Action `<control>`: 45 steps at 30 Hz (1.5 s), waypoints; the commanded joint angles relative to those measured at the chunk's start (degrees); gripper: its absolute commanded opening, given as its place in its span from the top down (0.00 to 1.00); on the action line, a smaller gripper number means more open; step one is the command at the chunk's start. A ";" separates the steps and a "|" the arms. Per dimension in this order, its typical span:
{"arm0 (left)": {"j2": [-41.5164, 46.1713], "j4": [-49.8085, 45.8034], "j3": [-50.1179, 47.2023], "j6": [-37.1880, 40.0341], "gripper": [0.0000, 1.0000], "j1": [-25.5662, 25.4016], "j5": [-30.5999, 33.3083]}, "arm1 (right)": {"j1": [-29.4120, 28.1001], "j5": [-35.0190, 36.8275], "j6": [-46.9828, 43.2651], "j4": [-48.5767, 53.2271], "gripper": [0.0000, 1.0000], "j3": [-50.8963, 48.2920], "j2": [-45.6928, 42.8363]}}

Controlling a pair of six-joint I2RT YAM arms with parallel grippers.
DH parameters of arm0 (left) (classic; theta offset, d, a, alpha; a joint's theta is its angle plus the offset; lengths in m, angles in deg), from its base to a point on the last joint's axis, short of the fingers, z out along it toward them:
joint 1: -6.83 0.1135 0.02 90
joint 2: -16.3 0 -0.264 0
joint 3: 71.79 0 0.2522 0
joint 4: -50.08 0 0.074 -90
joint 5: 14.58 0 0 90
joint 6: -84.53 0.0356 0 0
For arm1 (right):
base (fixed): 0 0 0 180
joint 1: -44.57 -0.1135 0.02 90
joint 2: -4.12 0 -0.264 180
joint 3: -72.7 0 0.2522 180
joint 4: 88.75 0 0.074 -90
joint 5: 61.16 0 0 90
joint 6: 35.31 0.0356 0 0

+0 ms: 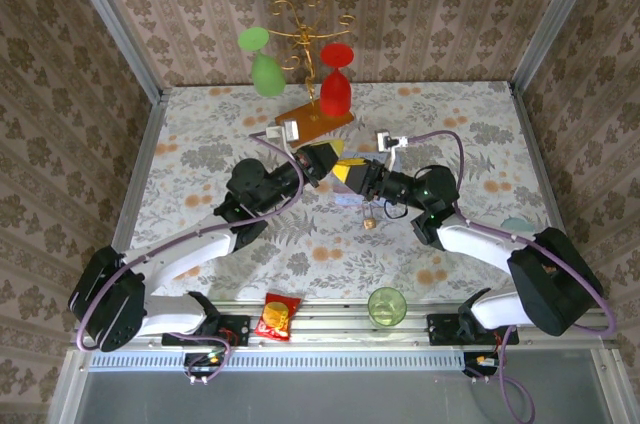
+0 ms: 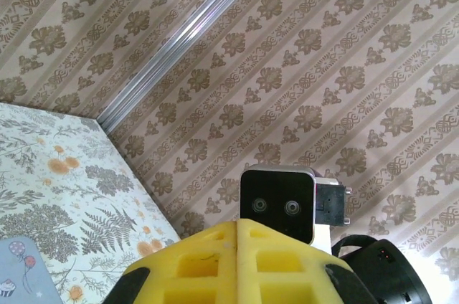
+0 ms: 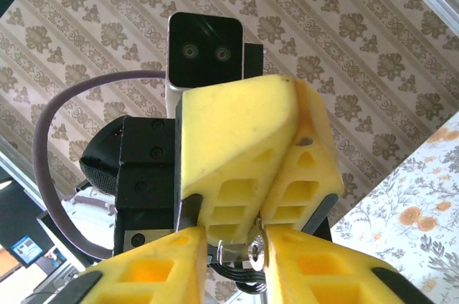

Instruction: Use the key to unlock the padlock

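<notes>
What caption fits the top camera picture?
Left end effector and right end effector meet over the flowery table, beside the brass padlock.

I looked at the table [image 1: 200, 134]: pale, with grey leaves and orange flowers. The walls [image 1: 420, 4] were brown with rows of little flowers. The red glass [image 1: 336, 86] and the green glass [image 1: 264, 69] hung on a gold stand [image 1: 300, 19]. The left gripper [image 2: 237, 226] and right gripper [image 3: 237, 238] were yellow. The cup [image 1: 386, 306] was see-through green, the padlock [image 1: 369, 225] gold, the packet [image 1: 279, 316] red and the tin [image 2: 21, 275] pale blue with balloons.
</notes>
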 commanded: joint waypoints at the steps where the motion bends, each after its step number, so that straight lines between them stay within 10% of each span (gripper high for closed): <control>1: -0.61 5.22 -1.40 -2.85 1.00 0.62 0.56 | -0.61 -0.03 -0.18 -2.65 0.76 2.06 0.38; 13: 0.15 1.01 0.02 -0.98 1.00 0.40 -0.61 | -0.53 1.42 -1.21 -2.52 1.00 0.69 -0.77; 18: 6.12 -9.76 2.81 2.71 0.45 4.62 -4.05 | 0.79 -0.71 -4.88 7.65 1.00 -0.25 -3.85; 21: 8.17 -18.06 6.58 3.46 0.34 7.89 -8.38 | 0.79 -2.01 -9.13 16.08 1.00 0.28 -6.52; 29: 3.71 -20.03 8.87 2.49 0.56 8.93 -21.67 | 0.79 -3.42 -12.70 23.88 1.00 0.92 -9.09; 45: 5.43 -32.22 10.65 9.08 0.62 7.72 -26.98 | 0.79 -2.64 -12.45 22.40 1.00 1.67 -8.96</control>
